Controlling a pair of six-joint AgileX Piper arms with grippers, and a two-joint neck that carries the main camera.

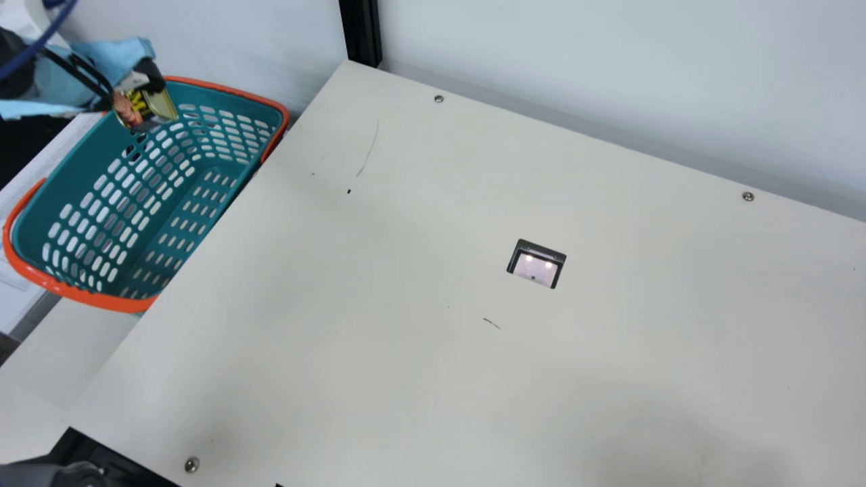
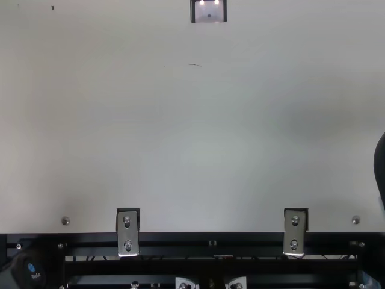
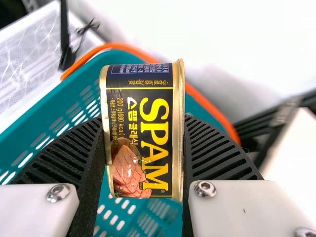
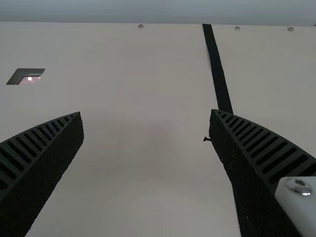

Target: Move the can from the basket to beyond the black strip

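The largest thing is the pale surface (image 1: 406,284), which spreads across the main view, with the basket (image 1: 122,301) set beside its edge on the robot's left; the basket is teal, slotted, and rimmed in orange. The black strip (image 4: 217,69) runs as a long band across the surface in the right wrist view, passing behind one of the right gripper's (image 4: 146,116) fingers (image 4: 261,145). Those fingers are spread wide, with bare surface between them. In the main view the left gripper (image 1: 135,105) is over the far end of the basket, pinching the can (image 1: 143,111) above the slotted interior. The left wrist view brings out the grip itself: the can sits between the two ribbed fingers (image 3: 64,153), one against each narrow side, and its upper part in that view rises past both fingertips. That same close look gives the detail of the can's gold rims, dark label, yellow lettering and picture of pink meat, while the main view gives its place over the basket. Smallest is a dark-framed square opening (image 1: 560,264) in the surface, with two bright spots inside it, caught by the main and top views and, at a slant, by the right wrist view.
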